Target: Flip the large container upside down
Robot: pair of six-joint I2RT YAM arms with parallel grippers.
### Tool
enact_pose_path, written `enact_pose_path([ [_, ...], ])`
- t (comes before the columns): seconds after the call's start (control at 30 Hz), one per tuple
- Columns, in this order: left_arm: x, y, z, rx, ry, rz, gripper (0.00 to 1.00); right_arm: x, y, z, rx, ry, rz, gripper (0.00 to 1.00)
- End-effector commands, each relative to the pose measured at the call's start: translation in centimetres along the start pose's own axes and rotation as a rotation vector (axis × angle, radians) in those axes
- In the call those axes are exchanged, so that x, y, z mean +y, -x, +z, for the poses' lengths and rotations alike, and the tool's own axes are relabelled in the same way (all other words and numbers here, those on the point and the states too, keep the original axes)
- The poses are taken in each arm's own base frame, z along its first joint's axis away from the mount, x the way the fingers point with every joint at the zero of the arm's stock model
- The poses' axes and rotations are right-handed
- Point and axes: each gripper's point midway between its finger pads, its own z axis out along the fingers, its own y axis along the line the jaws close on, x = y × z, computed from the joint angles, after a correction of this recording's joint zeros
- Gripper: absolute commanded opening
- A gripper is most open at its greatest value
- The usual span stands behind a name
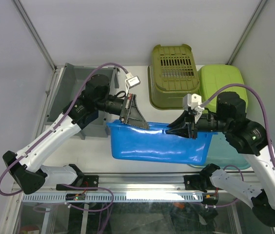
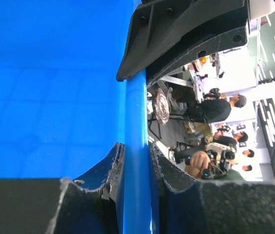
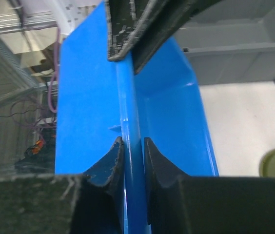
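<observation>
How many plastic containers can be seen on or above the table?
5: blue one held at centre, grey bin back left, olive basket back centre, lime one back right, pale teal one front right, partly hidden.

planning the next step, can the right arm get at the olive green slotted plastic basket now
Probably not yet: the right gripper is shut on the rim of the blue plastic container. The olive green basket sits just beyond it with nothing between, so it looks reachable once that grip lets go.
</observation>
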Motion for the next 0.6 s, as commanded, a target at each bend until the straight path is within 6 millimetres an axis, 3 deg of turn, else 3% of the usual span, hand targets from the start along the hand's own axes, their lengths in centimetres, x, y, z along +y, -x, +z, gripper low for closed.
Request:
enact_pose_path([
  [0.0, -5.1, 1.9, -1.4, -0.114, -0.112, 0.173, 0.0, 0.6, -1.2, 0.9, 0.023, 0.055, 0.088, 0.06],
  [0.07, -4.6, 1.6, -1.5, -0.123, -0.1, 0.163, 0.0, 0.5, -1.3, 1.5, 0.017, 0.066, 0.127, 0.0],
  [0.2, -3.6, 1.6, -1.9, -0.18, -0.043, 0.19, 0.0, -0.4, -1.9, 2.7, 0.04, 0.06, 0.244, 0.0],
  [0.43, 0.5, 4.2, -4.0, -0.342, 0.281, 0.245, 0.92, -2.2, -4.1, 6.1, 0.138, 0.099, 0.483, 0.0],
  [0.47, 1.1, 4.7, -4.4, -0.372, 0.327, 0.243, 0.98, -2.6, -4.7, 6.6, 0.161, 0.103, 0.518, 0.0],
  [0.57, 3.3, 6.3, -6.4, -0.493, 0.49, 0.223, 0.99, -3.9, -6.7, 8.0, 0.225, 0.103, 0.599, 0.0],
])
